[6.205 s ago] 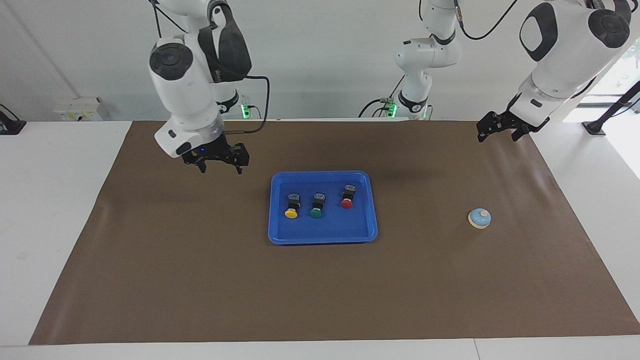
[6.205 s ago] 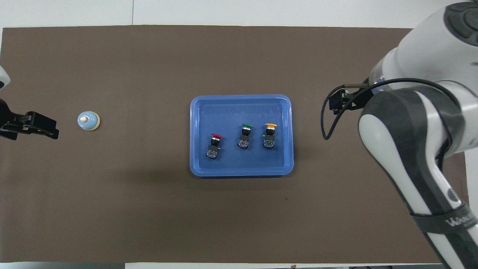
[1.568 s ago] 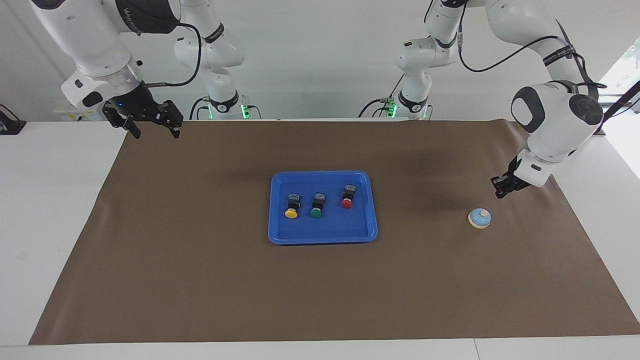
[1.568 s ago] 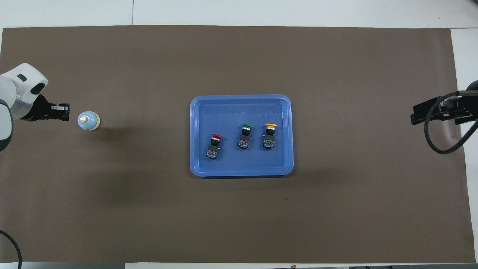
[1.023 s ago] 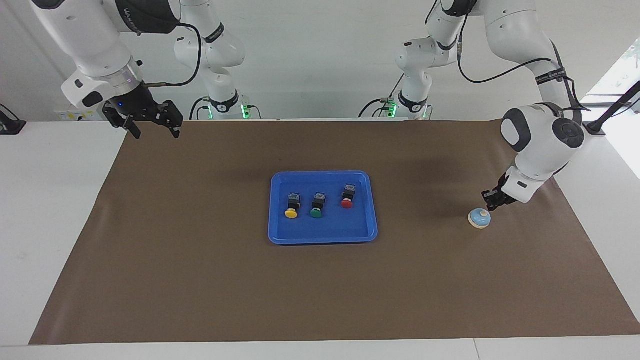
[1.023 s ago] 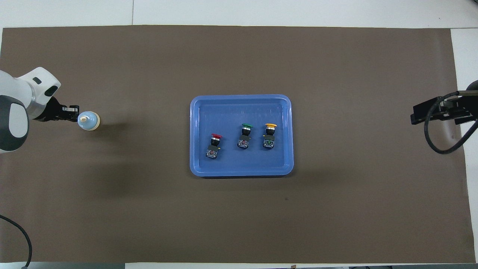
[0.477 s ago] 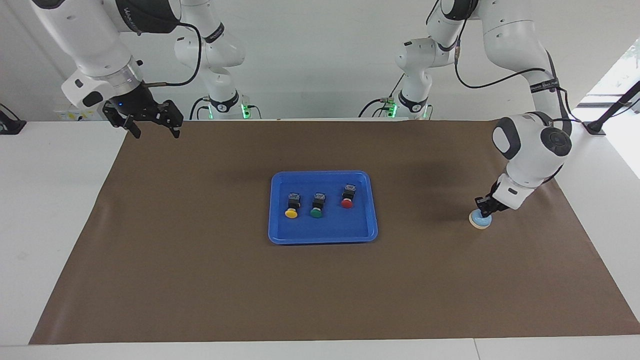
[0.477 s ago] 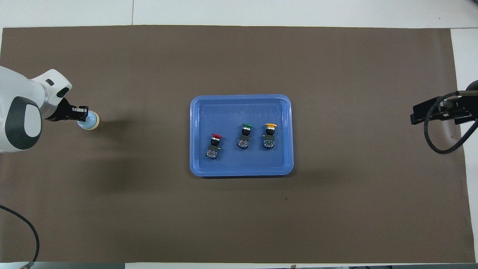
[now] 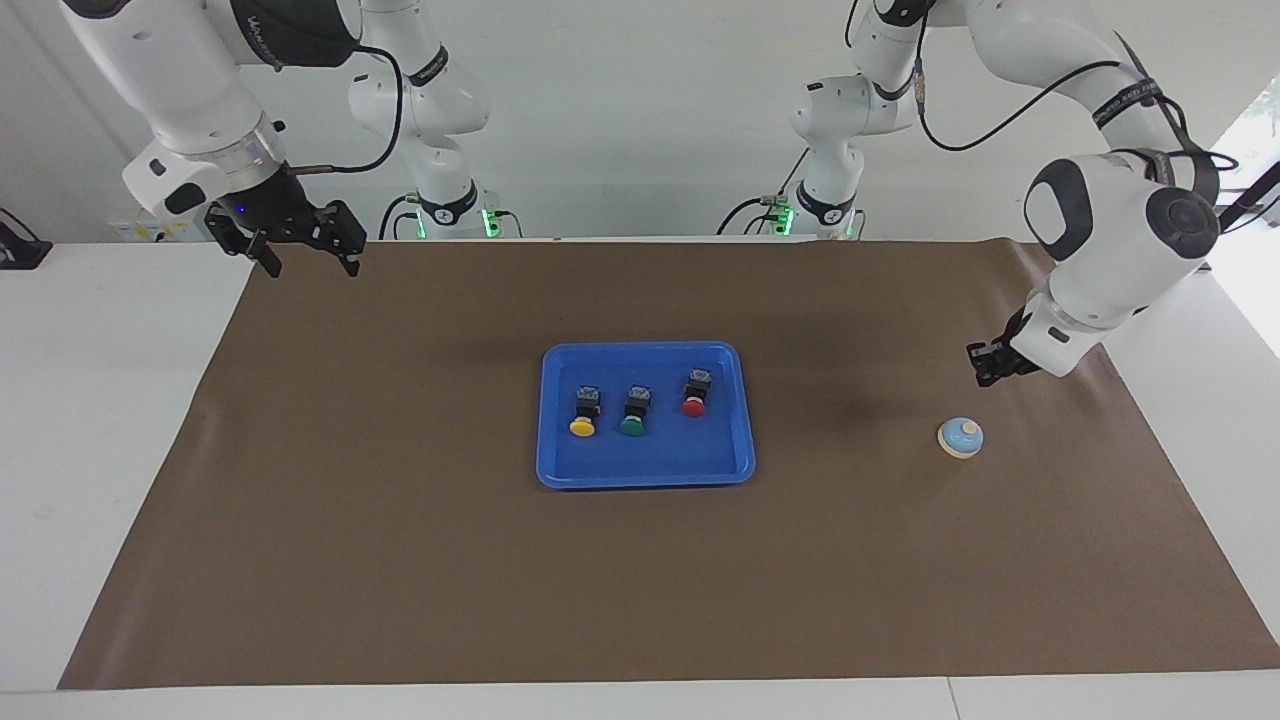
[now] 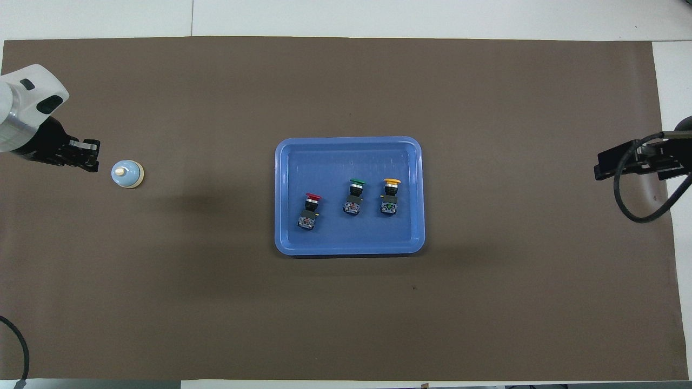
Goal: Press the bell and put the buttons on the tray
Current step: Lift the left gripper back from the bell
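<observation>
The light blue bell (image 9: 960, 437) stands alone on the brown mat toward the left arm's end, also in the overhead view (image 10: 127, 174). My left gripper (image 9: 985, 365), shut and empty, hangs over the mat just beside the bell, clear of it (image 10: 89, 156). The blue tray (image 9: 645, 349) sits mid-table (image 10: 348, 141). In it lie the red button (image 9: 694, 392), green button (image 9: 634, 412) and yellow button (image 9: 584, 412), side by side. My right gripper (image 9: 308, 262) is open and empty, held over the mat's edge at the right arm's end (image 10: 608, 162).
The brown mat (image 9: 400, 560) covers most of the white table (image 9: 100, 450). The right arm's black cable (image 10: 630, 210) hangs over the mat's edge. Nothing else lies on the mat.
Half a second ago my left gripper was down on the bell's top. It has lifted off and drawn back toward the left arm's end. The right arm withdrew from near the tray earlier and now waits.
</observation>
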Motion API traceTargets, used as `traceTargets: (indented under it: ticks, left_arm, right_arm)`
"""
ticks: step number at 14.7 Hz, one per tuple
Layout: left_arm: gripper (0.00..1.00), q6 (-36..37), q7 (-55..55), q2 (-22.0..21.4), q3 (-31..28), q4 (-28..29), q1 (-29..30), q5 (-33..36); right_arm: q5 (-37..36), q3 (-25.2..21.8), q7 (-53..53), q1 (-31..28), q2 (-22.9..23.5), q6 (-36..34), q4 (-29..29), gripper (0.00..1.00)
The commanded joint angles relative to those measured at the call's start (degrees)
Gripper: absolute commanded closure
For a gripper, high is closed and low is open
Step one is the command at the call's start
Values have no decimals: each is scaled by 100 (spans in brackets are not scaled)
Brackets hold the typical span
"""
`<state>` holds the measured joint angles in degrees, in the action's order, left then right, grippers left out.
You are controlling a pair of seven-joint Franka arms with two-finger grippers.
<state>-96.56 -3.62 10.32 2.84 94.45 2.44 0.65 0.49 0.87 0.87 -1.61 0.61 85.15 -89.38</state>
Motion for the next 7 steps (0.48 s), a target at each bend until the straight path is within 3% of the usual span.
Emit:
traceTargets:
  ticks: [1, 4, 7]
  left_arm:
    - [0, 391, 133, -512, -55, 161, -427, 92]
    - [0, 673, 212, -908, -46, 127, -376, 84]
    - [0, 1068, 204, -988, -64, 144, -367, 102]
  right_arm:
    - [57, 62, -122, -94, -35, -104, -9, 0]
    - [57, 54, -122, -94, -35, -104, -9, 0]
    - [57, 62, -122, -94, -35, -104, -9, 0]
